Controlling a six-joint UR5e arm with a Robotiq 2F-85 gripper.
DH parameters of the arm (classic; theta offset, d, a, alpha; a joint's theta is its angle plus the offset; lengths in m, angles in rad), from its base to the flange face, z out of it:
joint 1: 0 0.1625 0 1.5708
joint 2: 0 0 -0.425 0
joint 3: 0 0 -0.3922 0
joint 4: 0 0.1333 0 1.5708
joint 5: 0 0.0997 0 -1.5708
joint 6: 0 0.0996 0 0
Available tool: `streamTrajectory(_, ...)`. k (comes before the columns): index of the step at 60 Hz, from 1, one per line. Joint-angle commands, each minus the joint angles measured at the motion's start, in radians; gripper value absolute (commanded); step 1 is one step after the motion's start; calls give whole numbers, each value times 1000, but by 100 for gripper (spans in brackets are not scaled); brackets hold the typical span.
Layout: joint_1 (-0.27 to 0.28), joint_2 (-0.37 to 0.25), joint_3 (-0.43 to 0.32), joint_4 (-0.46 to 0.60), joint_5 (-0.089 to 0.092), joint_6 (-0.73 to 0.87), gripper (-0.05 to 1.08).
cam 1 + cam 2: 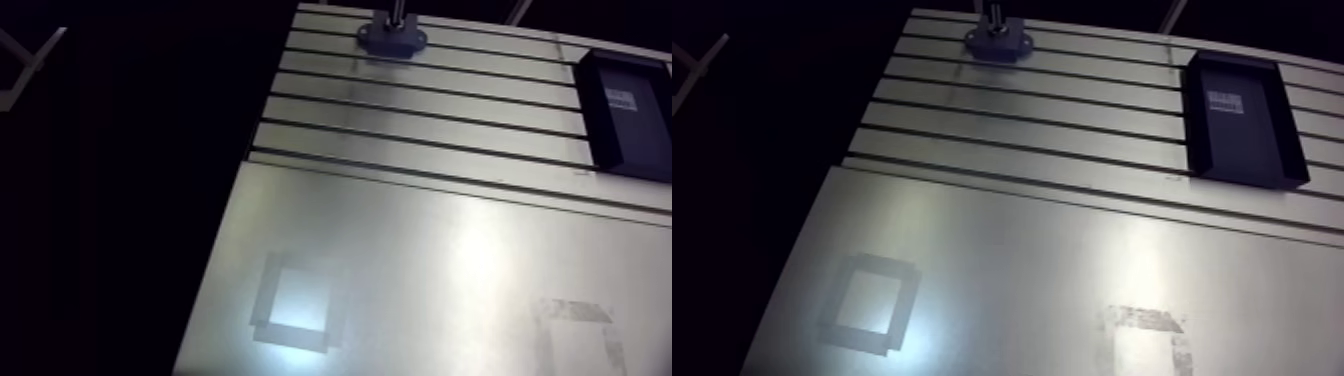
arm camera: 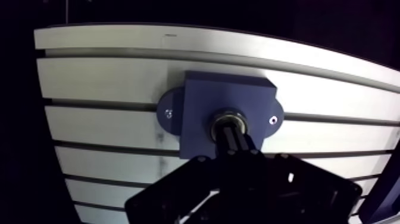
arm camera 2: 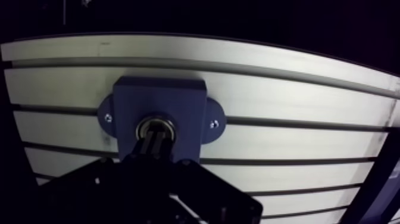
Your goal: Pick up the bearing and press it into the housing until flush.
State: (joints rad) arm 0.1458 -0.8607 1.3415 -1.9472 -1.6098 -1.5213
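The housing (image 2: 226,89), a blue block with a rounded ear and a screw on each side, sits on the slotted tabletop (image 1: 420,130) close to its far edge, not far from the far corner on the left as the arm view shows it. The bearing (image 2: 228,112) is in the housing's round bore: a bright metal ring shows around the bore's mouth. Whether it lies flush with the block's face cannot be told from here.

The hand (image 2: 231,132) stands directly over the bore. In the wrist view its two dark fingers (image 3: 156,143) are drawn narrow, side by side with no gap to be seen, and their tips cover the middle of the bearing, so only the ring's rim shows around them.

A black tray (image 1: 1242,115) with a small white label lies on the slotted tabletop towards the right of the view, well apart from the housing. Nearer the camera a smooth metal sheet (image 1: 450,260) covers the slots, bearing two taped square outlines (image 1: 867,303), both away from the hand.
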Motion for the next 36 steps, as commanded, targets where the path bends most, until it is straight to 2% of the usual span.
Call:
streamTrajectory(1,0,4,-2,0,0,-1,97)
streamTrajectory(36,2,4,-5,-2,0,-7,97)
